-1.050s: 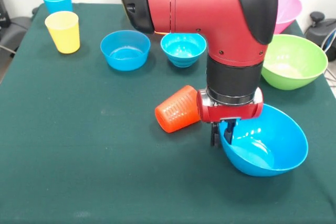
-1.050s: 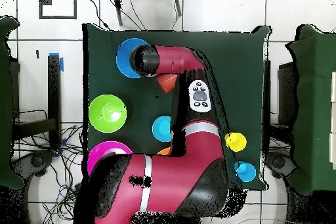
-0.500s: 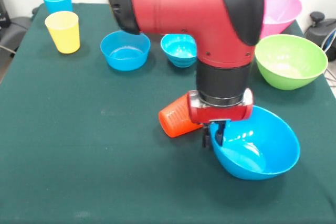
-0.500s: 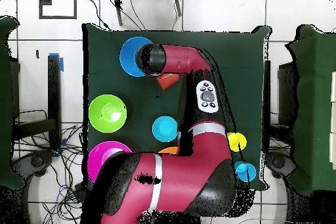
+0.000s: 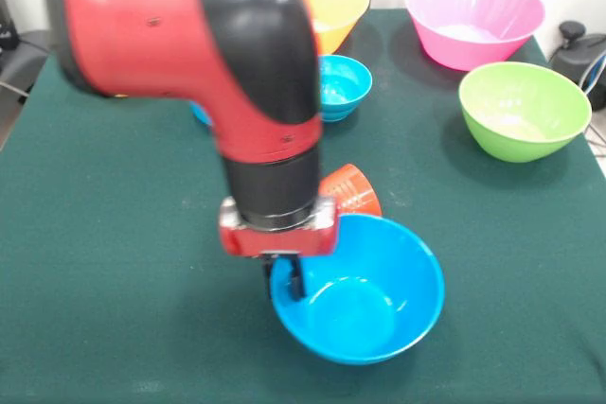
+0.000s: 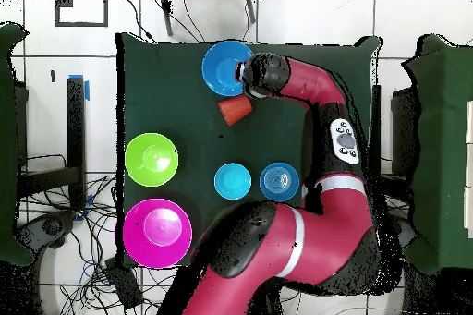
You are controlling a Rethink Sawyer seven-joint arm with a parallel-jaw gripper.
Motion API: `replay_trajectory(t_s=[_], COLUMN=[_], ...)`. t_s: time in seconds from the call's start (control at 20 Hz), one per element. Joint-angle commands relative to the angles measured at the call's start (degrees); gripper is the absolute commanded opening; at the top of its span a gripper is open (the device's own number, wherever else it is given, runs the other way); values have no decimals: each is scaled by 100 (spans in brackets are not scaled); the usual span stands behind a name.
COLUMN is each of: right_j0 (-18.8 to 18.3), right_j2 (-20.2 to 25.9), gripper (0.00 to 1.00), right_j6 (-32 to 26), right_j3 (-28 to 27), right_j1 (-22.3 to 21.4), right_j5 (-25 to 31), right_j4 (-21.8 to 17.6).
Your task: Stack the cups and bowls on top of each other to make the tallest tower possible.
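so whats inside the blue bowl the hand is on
Only the hand, pinching its near-left rim; the rest of the blue bowl looks empty. The orange-red cup lies on its side just behind it, outside. The arm hides the table to its left.

Bright even light, soft shadows, arm [image 5: 218, 63] motion-blurred, glare on blue bowl [image 5: 365, 305]

Arm bent at elbow, wrist pointing straight down; end effector [image 5: 287, 276] clamped on left rim of bowl [image 5: 365, 305].
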Motion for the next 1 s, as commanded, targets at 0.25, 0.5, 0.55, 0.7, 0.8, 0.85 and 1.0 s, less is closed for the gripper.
replay_trajectory(t_s=[0.25,0.5,0.55,0.7,0.8,0.85,1.0], right_j0=[-529,-554,-548,-512,-463,-436,-369], right_j2=[853,872,865,846,817,778,688], gripper=[0,0,0,0,0,0,100], right_j6=[-2856,-2901,-2897,-2924,-2901,-2838,-2626], right_j3=[-1254,-1368,-1386,-1359,-1365,-1333,-1362], right_j1=[1017,1072,1079,1046,1032,1009,1005], right_j5=[1370,1469,1480,1420,1372,1345,1365], right_j4=[-708,-713,-707,-704,-718,-721,-723])
